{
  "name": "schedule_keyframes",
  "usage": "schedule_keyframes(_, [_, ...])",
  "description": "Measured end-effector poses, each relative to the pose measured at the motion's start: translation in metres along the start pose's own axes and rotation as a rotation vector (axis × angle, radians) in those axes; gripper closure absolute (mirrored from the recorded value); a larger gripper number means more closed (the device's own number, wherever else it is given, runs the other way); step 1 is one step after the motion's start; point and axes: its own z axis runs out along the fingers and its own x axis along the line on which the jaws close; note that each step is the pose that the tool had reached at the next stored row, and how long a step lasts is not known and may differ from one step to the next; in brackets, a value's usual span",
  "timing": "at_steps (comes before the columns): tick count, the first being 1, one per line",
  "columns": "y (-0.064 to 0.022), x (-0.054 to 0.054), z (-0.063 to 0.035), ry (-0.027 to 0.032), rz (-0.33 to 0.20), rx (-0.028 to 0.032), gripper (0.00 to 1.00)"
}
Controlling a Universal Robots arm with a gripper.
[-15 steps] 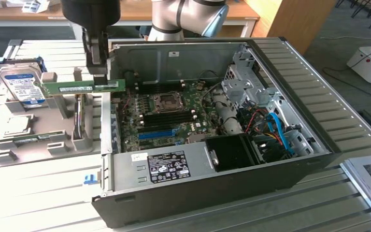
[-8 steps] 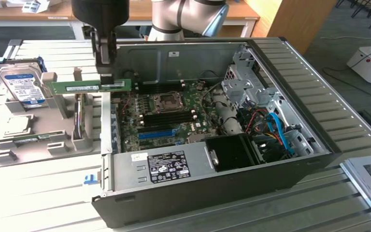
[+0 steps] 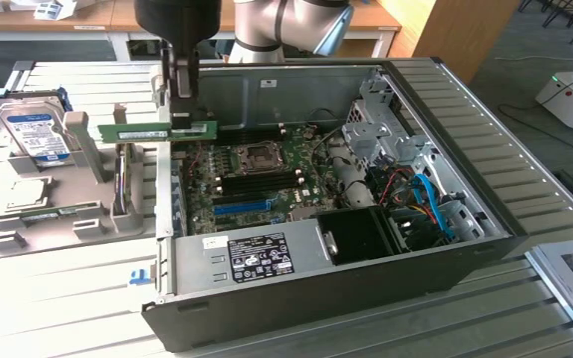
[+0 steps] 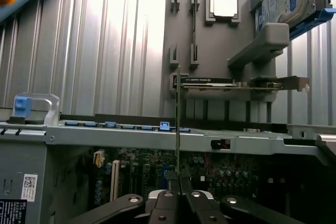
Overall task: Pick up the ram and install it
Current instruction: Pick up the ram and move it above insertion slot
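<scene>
My gripper [image 3: 195, 123] is pinched narrow on the ram [image 3: 142, 133], and nothing else carries that stick: it hangs in the air, clear of the desk [image 3: 68, 298]. I grip it at one end. The rest of the green board, with its pale label, reaches out level toward the exterior view's left. It hovers above the side wall of the open computer case [image 3: 486, 224], on the side that faces the grey holder [image 3: 38, 224], so it sits over the gap between the two. In the wrist view the ram [image 4: 177, 119] shows edge-on as a thin line rising from between my fingertips [image 4: 170, 174], with the gripper [image 4: 178, 179] closed tight against both of its faces. The case lies on its side across the middle of the desk and out toward the edge at the exterior view's right. Its motherboard [image 3: 257, 179] is exposed, with a blue slot [image 3: 242, 206] on the board and a labelled power supply [image 3: 257, 257] nearer the desk's front edge. The holder stands by the desk's edge at the exterior view's left. It carries a hard drive [image 3: 33, 130] leaning upright, a square processor chip [image 3: 27, 195] lying flat, and an expansion card [image 4: 231, 83] standing on edge in one of its grooves.
</scene>
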Motion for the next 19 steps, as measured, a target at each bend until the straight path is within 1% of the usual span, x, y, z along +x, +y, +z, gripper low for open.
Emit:
schedule_keyframes(15, [-0.0336, 0.001, -0.0035, -0.0007, 0.001, -0.0213, 0.89])
schedule_keyframes(16, [-0.0456, 0.001, -0.0047, -0.001, 0.001, -0.0293, 0.89])
schedule_keyframes(17, [-0.0524, 0.002, -0.0055, -0.0011, 0.001, -0.0338, 0.89])
schedule_keyframes(19, [-0.053, 0.002, -0.0055, -0.0011, 0.001, -0.0339, 0.89])
